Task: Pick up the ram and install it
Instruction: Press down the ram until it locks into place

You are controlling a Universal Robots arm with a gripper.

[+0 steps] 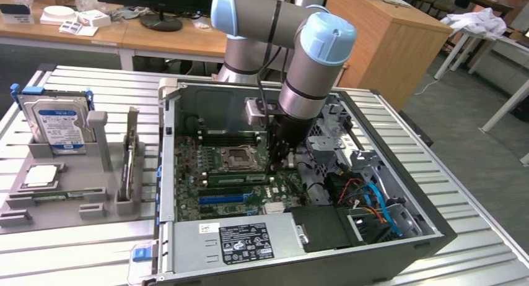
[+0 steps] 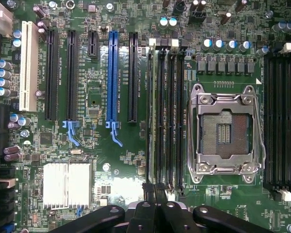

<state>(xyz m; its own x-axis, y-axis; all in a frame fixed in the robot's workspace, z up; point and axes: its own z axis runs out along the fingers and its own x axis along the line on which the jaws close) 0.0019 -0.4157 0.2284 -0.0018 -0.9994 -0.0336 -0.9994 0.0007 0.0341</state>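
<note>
The ram (image 1: 235,177) is a thin green stick standing edge-up in one of the black memory slots beside the processor socket (image 1: 235,157), inside the open computer case. In the wrist view the ram (image 2: 160,111) shows as a pale strip between dark slots. My gripper (image 1: 277,165) hangs low over the motherboard at the end of that slot bank. Its black fingers (image 2: 148,194) are shut together just above the end of the stick, with nothing visible between them. Whether they touch the stick I cannot tell.
The case walls (image 1: 170,174) and the drive cage with cables (image 1: 372,199) hem in the board. A power supply (image 1: 244,242) lies at the near end. In the exterior view's left, a grey holder (image 1: 108,174) carries a hard drive (image 1: 58,122), a silver chip (image 1: 41,174) and another green stick (image 1: 49,195).
</note>
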